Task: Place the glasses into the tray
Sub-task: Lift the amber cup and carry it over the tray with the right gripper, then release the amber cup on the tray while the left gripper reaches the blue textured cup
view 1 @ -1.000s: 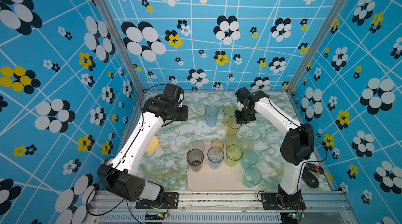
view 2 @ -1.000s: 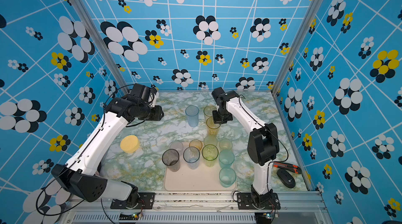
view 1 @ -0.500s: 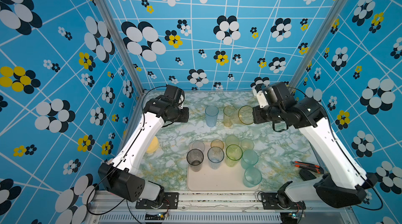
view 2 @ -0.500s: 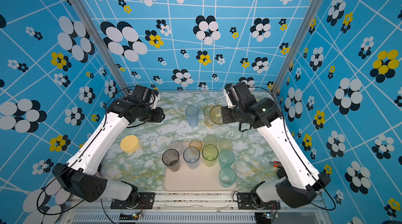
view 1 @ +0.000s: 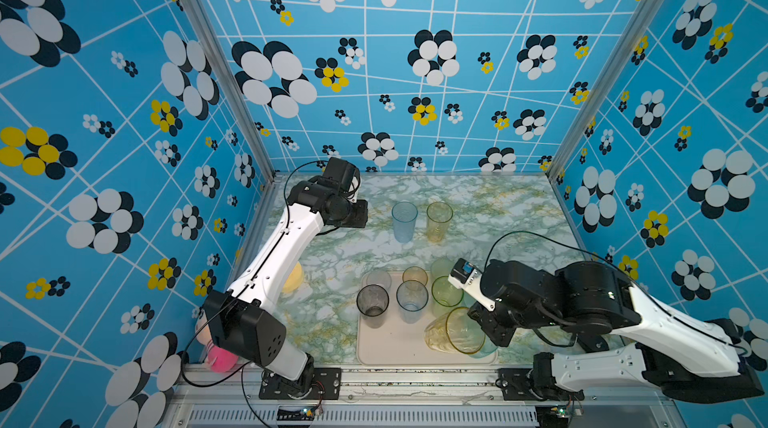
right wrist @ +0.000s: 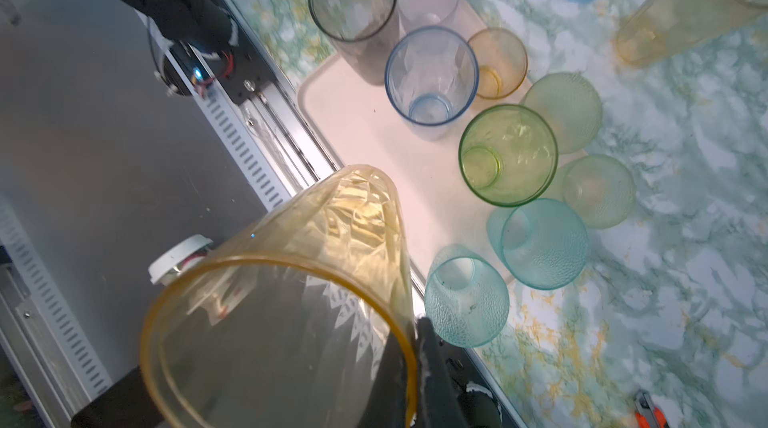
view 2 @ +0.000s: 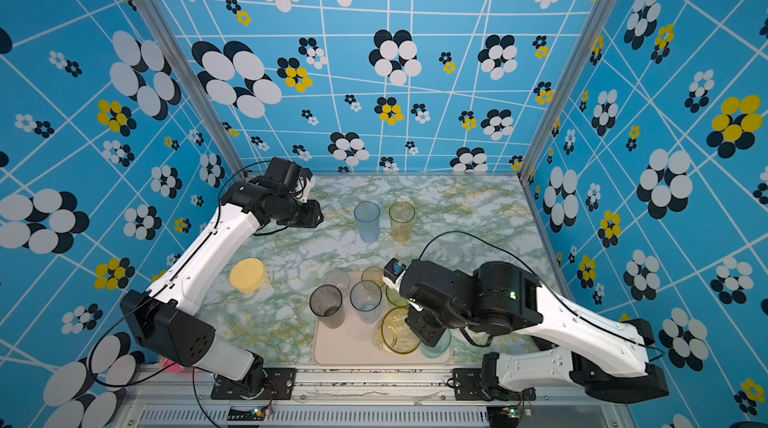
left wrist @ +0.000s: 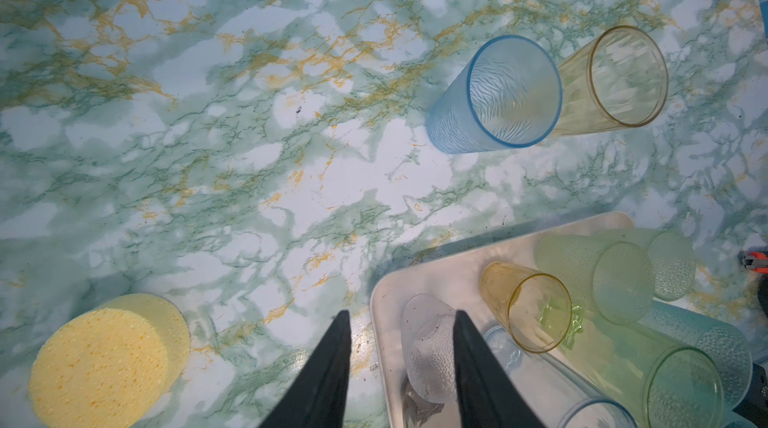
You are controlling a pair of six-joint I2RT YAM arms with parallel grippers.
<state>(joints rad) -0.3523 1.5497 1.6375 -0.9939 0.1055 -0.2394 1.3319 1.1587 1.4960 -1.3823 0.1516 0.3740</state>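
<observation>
Right pincer (right wrist: pixel 413 340) grips a tilted amber glass (right wrist: pixel 291 280) over the tray (right wrist: pixel 365 122); left pincer (left wrist: pixel 402 316) half-open, empty. Lowered crooked, it may topple the teal glass (right wrist: pixel 465 297) alongside.

Glossy faceted amber tumbler (right wrist: pixel 291 280), frosted ripple-textured blue tumbler (left wrist: pixel 494 97), pebbled teal tumblers (right wrist: pixel 544 243), matt smooth cream tray (right wrist: pixel 365 126), marble-print tabletop (left wrist: pixel 249 114), porous yellow sponge (left wrist: pixel 99 359)

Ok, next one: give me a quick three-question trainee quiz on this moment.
1. How many glasses stand at the back of the table, well clear of the tray?
2. The right gripper grips: A) nothing B) the amber glass C) the tray.
3. True or false: the left gripper holds a glass.
Key: 1. Two, the blue glass and the yellow glass. 2. B. 3. False.
</observation>
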